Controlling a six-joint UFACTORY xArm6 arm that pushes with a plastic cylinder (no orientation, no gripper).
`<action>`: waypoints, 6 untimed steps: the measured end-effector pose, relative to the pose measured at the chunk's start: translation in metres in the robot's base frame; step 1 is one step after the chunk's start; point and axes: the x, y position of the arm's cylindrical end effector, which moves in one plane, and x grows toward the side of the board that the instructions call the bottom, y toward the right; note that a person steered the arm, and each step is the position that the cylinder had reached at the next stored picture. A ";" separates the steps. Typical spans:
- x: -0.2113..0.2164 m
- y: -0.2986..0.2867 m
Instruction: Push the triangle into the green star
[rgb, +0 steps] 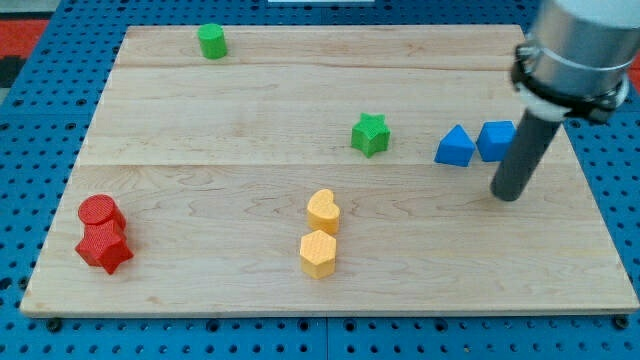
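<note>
The blue triangle (455, 147) sat on the wooden board (250, 110) toward the view's right, well apart from the green star (370, 134), which lay at about nine o'clock from it, a shade higher. A blue cube (494, 140) stood touching or just beside the triangle at its three o'clock, partly hidden by the rod.

My tip (508, 194) rested low on the board at roughly four o'clock from the triangle, near it but apart, and just below the blue cube. It held nothing, being a plain rod with nothing to open or close. I judged this placement a staging spot: a leftward push needs the tip at the triangle's three o'clock, and the cube occupied that place.

The other blocks lay clear of that line: a green block (211, 41) at the view's top left, a yellow heart (323, 211) and yellow hexagon (318, 254) low centre, two red blocks (103, 234) bottom left.
</note>
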 end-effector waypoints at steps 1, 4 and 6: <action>-0.040 -0.016; -0.032 -0.061; -0.031 -0.053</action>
